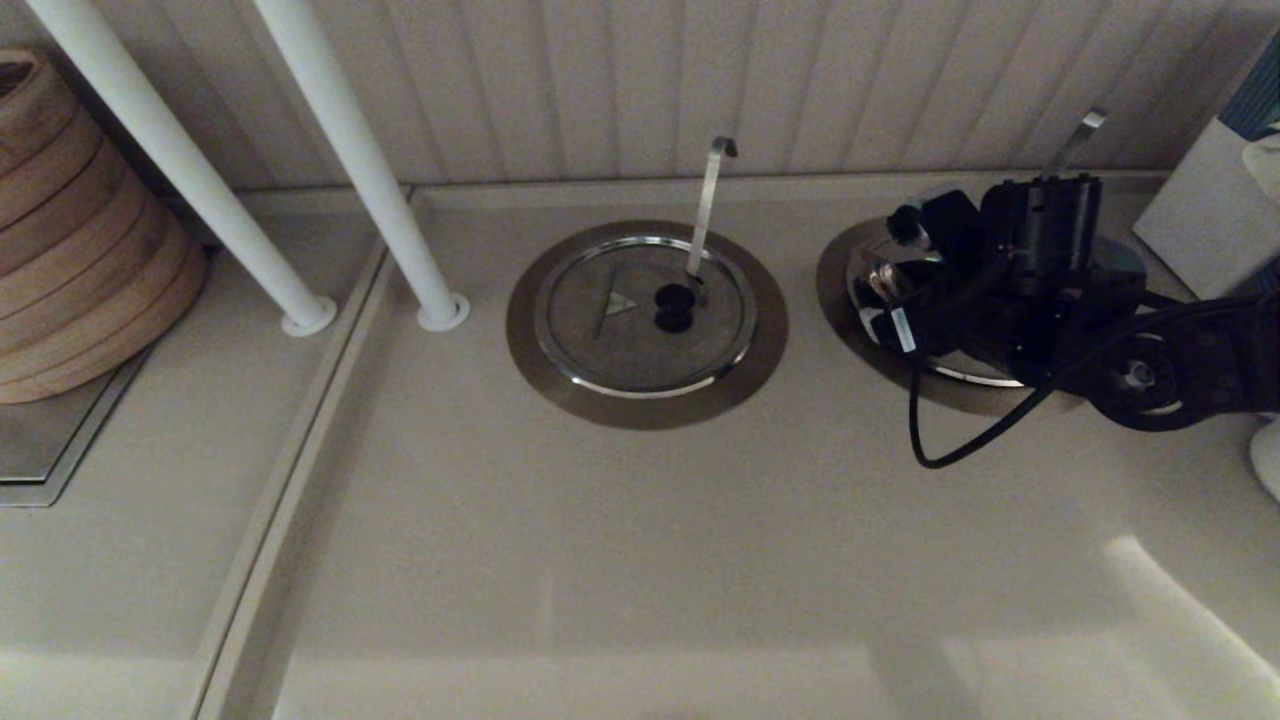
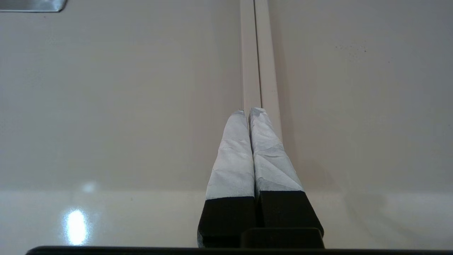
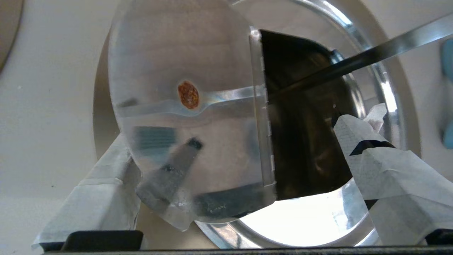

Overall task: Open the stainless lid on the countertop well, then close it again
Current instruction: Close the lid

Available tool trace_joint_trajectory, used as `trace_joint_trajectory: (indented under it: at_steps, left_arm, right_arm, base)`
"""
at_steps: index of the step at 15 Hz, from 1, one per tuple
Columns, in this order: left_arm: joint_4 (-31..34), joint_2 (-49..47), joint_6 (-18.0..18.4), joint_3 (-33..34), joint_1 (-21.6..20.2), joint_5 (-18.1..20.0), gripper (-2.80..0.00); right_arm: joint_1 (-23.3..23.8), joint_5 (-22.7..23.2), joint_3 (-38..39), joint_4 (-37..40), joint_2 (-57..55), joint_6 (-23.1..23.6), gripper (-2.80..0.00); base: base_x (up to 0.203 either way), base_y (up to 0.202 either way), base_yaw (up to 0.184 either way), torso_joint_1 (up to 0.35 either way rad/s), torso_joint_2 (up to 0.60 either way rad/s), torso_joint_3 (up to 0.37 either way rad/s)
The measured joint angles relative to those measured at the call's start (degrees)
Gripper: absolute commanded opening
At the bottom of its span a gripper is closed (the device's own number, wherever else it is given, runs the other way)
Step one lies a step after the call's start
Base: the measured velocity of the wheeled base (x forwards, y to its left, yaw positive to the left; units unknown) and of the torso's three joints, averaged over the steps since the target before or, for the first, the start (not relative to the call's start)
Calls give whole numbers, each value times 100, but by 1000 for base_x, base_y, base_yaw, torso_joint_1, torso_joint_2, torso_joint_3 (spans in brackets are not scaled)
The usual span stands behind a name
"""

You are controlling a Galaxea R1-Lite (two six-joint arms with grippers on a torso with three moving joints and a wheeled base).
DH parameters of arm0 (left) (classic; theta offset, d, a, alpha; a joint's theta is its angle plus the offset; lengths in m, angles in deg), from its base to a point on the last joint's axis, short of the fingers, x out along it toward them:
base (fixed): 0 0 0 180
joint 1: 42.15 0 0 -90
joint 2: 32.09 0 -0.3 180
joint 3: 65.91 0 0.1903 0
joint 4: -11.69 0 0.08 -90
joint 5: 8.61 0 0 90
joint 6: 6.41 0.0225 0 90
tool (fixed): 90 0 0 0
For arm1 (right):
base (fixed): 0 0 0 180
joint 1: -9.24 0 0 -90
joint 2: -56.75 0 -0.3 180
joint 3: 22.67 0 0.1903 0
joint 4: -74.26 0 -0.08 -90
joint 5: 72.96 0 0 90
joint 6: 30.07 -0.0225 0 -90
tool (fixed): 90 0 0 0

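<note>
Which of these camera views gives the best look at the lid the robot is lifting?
The right wrist view: the stainless lid fills it, one half folded up at the hinge over the dark countertop well, between the right gripper's spread fingers. In the head view the arm hides most of it. The left wrist view shows only counter.

Two wells side by side on the countertop [image 1: 640,560] — the countertop well [image 1: 985,395] right, the other well [image 1: 646,325] left, stacked steamers [image 1: 80,240] far left.
</note>
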Motion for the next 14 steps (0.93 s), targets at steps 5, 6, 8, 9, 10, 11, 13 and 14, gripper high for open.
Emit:
trace_joint_trajectory:
  at_steps: [5,6,8,9,10,11,13,14]
  left_arm:
    - [0,0,2,0,2,3,-280]
    - [0,0,2,0,2,4,-280]
    - [0,0,2,0,0,4,-280]
    - [0,0,4,0,2,2,-280]
    - [0,0,1,0,2,2,-280]
    - [0,0,0,0,2,2,-280]
    - [0,0,2,0,2,2,-280]
    - [-2,0,2,0,0,4,-280]
  right_arm:
    - [203,0,-155,-13,17,-14,0]
    - [259,0,-196,-13,24,-18,0]
    - [375,8,-277,-14,36,-25,0]
    - [439,9,-317,-11,58,-24,0]
    - [497,11,-344,-14,92,-21,0]
    - [573,16,-374,-11,139,-18,0]
    - [747,22,-457,-5,218,-11,0]
    - [844,27,-509,-5,240,-7,0]
  base:
    - [0,0,0,0,0,0]
    - [0,0,0,0,0,0]
    - [0,0,0,0,0,0]
    - [0,0,0,0,0,0]
    - [0,0,0,0,0,0]
    - [0,0,0,0,0,0]
    - [0,0,0,0,0,0]
    - [0,0,0,0,0,0]
